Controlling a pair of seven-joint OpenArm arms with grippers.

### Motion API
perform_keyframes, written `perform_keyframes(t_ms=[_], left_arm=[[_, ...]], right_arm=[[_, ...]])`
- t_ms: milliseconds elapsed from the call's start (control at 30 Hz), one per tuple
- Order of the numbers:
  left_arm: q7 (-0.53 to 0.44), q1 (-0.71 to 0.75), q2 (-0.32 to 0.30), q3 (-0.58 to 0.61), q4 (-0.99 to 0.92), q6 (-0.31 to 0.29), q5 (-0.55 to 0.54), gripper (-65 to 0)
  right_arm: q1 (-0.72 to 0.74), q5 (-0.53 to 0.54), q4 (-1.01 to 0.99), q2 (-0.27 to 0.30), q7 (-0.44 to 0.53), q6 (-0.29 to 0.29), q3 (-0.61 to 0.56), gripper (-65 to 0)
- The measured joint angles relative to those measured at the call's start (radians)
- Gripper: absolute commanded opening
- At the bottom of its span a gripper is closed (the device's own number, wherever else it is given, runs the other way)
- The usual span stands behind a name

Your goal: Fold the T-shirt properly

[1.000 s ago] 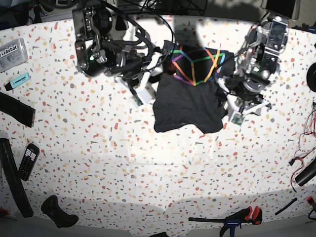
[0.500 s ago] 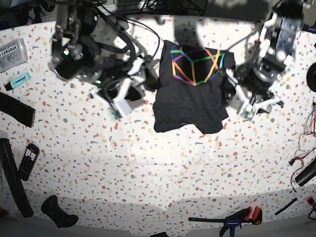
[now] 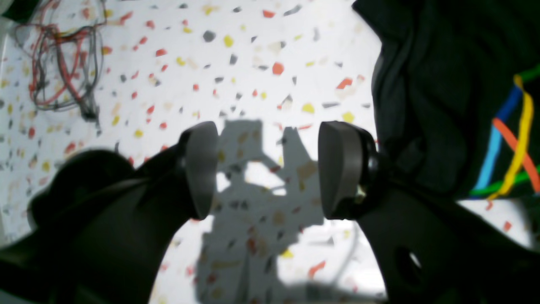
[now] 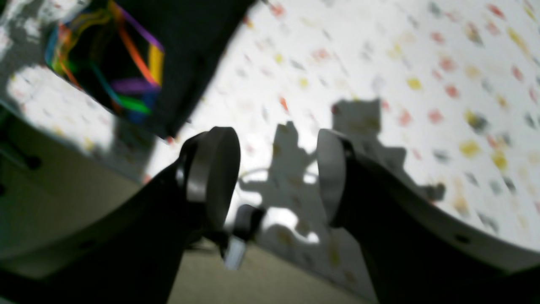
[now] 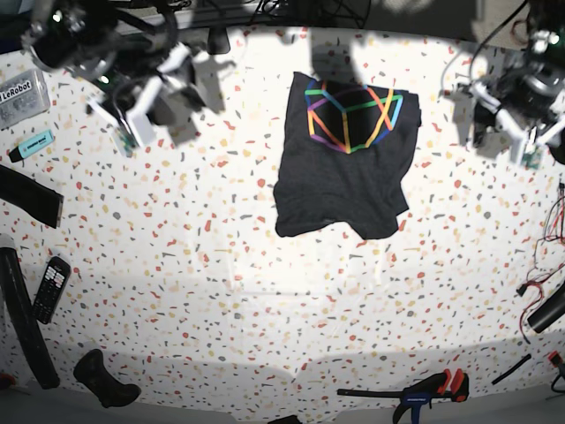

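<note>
The T-shirt (image 5: pixel 342 168) lies folded into a rough rectangle at the table's far middle, dark grey, with the rainbow cube print facing up on its far half. My right gripper (image 5: pixel 132 113) hangs open and empty well to the shirt's left. My left gripper (image 5: pixel 481 119) is open and empty off the shirt's right edge. In the left wrist view, the left gripper (image 3: pixel 261 164) has bare table between its pads, with the T-shirt (image 3: pixel 443 84) just beyond one pad. The right wrist view shows the right gripper (image 4: pixel 278 169) open over table, the T-shirt (image 4: pixel 185 46) far off.
A remote (image 5: pixel 50 287), black straps and a black controller (image 5: pixel 104 380) lie at the left edge. A teal marker (image 5: pixel 33 143) and a labelled box (image 5: pixel 19 95) sit far left. A clamp (image 5: pixel 424 389) lies at the front; loose wires (image 5: pixel 552 221) run along the right.
Both arms have drawn back from the shirt's sides, outward and toward the far edge. The shirt stays folded where it was, with nothing touching it.
</note>
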Motion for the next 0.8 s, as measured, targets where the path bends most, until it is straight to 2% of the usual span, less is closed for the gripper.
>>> perform_keyframes(t_ms=[133, 300, 367, 500, 567, 633, 800], left_arm=[[0.017, 0.132, -0.002, -0.023, 0.069, 0.0, 0.005, -29.5], [0.015, 0.278, -0.001, -0.021, 0.095, -0.005, 0.014, -29.5], [0.01, 0.325, -0.002, -0.021, 0.095, -0.01, 0.05, -29.5], [0.011, 0.407, -0.001, -0.024, 0.095, 0.001, 0.089, -29.5], [0.014, 0.437, -0.001, -0.022, 0.093, -0.003, 0.085, -29.5], [0.02, 0.465, -0.001, -0.022, 0.078, 0.04, 0.085, -29.5], [-0.035, 0.499, -0.001, -0.021, -0.085, 0.042, 0.101, -29.5]], right_arm=[[-0.124, 0.056, 0.021, 0.027, 0.003, -0.003, 0.047, -32.7], [-0.299, 0.048, 0.024, 0.039, 0.001, -0.002, 0.061, -32.7], [-0.362, 0.051, 0.024, 0.039, 0.006, -0.003, 0.061, -32.7], [-0.471, 0.026, 0.024, 0.04, 0.081, -0.003, 0.061, -32.7], [-0.514, 0.016, 0.02, 0.04, 0.124, -0.003, 0.061, -32.7], [-0.542, -0.001, -0.007, 0.039, 0.136, -0.001, 0.061, -32.7], [-0.561, -0.005, -0.176, 0.04, 0.174, 0.0, 0.061, -32.7]])
